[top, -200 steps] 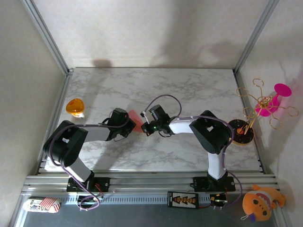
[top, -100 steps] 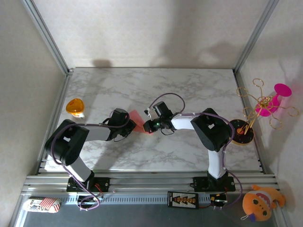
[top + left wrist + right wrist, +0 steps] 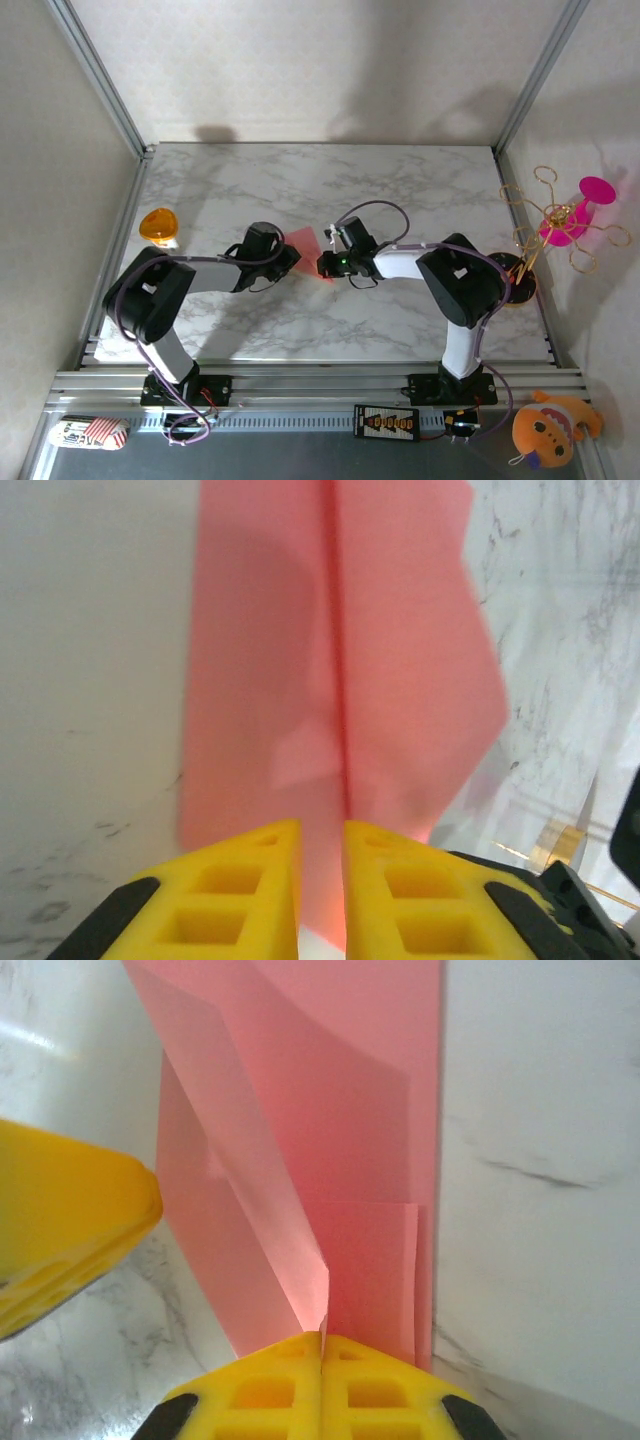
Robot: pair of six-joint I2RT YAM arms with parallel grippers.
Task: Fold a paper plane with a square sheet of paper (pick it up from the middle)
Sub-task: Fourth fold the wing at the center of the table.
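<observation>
One pink paper (image 3: 306,243), creased into several layers, sits over the marble table (image 3: 420,180). It is well to the right of the orange disc (image 3: 158,226) and a little nearer the arm bases than the disc, caught between two sets of fingers that face each other. The left fingers (image 3: 289,259) reach it from the disc's side and the right fingers (image 3: 323,266) meet it from the side away from the disc, the two tips just beside one another. In the left wrist view the left fingers (image 3: 322,880) stand with only a narrow slit between them, and the pink paper (image 3: 340,660) runs through that slit, but they do not grip its near end. From there the paper stretches straight away from them, its long axis following a single centre crease up the view, one flap on either side. In the right wrist view the right fingers (image 3: 322,1355) are pressed fully together on a raised fold of the pink paper (image 3: 350,1110). The paper fans out away from them with a straight edge along its right side, and one of the left fingers (image 3: 60,1230) shows at the left. Whether the paper touches the table I cannot tell. Counted: one paper, two sets of fingers, one orange disc, and one magenta toy (image 3: 580,215) far from the disc, beyond the table's right edge.
</observation>
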